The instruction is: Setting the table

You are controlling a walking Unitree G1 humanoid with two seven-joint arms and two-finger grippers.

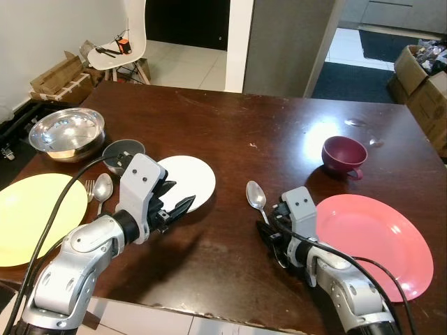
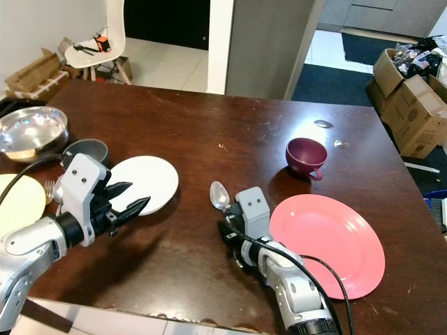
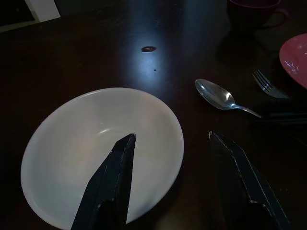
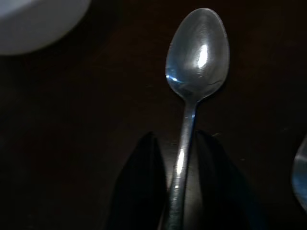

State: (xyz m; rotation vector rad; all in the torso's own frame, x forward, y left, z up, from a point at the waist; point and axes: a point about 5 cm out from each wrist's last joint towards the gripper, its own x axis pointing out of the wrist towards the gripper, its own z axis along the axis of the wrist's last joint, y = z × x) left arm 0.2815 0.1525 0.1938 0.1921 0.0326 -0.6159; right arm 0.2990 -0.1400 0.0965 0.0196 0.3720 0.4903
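Spoon: a spoon (image 4: 196,52) lies on the dark counter (image 1: 237,125) just left of the pink plate (image 1: 370,241), bowl pointing away from the robot.
Right tool: the right tool (image 4: 180,182) is down at the counter, its two fingers open around the spoon's handle, one on each side.
Left tool: the left tool (image 3: 170,153) hovers over the near edge of the white plate (image 1: 192,178), fingers spread wide, holding nothing.
Cup: a maroon cup (image 1: 343,155) stands beyond the pink plate; its inside cannot be made out.
Left side: a yellow plate (image 1: 31,213), with another spoon (image 1: 103,187) and a fork (image 1: 90,187) beside it.
Bowls: a steel bowl (image 1: 66,132) and a small dark bowl (image 1: 122,150) stand behind them.
Left wrist view: a second fork (image 3: 266,85) shows near the pink plate.
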